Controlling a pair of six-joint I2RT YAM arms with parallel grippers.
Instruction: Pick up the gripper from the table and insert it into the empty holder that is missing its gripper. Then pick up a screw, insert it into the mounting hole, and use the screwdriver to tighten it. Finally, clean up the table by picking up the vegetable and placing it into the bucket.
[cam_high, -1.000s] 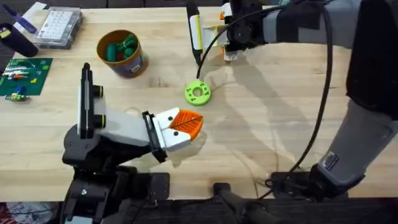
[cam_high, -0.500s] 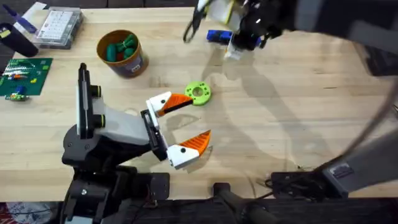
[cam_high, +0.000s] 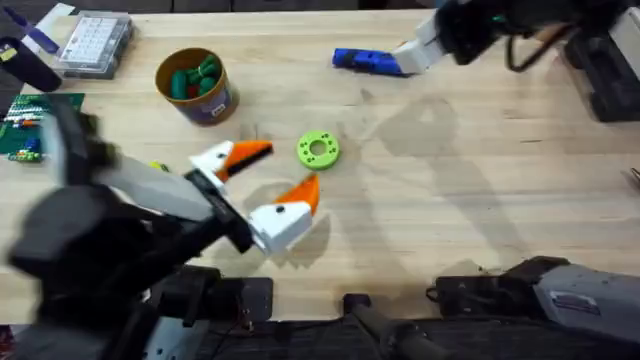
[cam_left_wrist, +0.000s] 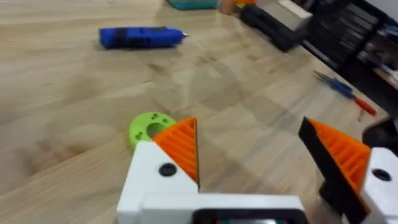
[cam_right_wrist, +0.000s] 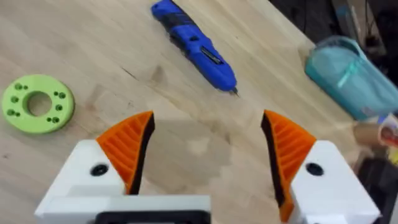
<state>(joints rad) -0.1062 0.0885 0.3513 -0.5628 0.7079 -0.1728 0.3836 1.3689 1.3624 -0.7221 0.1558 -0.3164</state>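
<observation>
The blue screwdriver (cam_high: 365, 60) lies flat on the table (cam_high: 480, 220) at the far middle, touched by neither gripper. My right gripper (cam_right_wrist: 205, 149) is open and empty just right of it, its white finger (cam_high: 418, 52) near the bit end of the screwdriver (cam_right_wrist: 196, 43). My left gripper (cam_high: 275, 172) is open and empty at the table's middle, beside the lime-green disc (cam_high: 318, 150). The left wrist view shows the left gripper (cam_left_wrist: 258, 152), the disc (cam_left_wrist: 151, 126) and the screwdriver (cam_left_wrist: 140, 37). The bucket (cam_high: 195, 85) stands at the far left with green toy pieces inside. The vegetable is partly hidden under my left arm.
A clear parts box (cam_high: 95, 40) and a green circuit board (cam_high: 40, 120) sit at the far left. Black equipment (cam_high: 610, 70) stands at the far right. A small hand screwdriver (cam_left_wrist: 345, 93) lies near the right edge. A teal object (cam_right_wrist: 348, 68) lies beyond the blue screwdriver.
My left gripper went from shut to open and its arm rose toward the camera. The right arm pulled away to the right, leaving the blue screwdriver lying on the table.
</observation>
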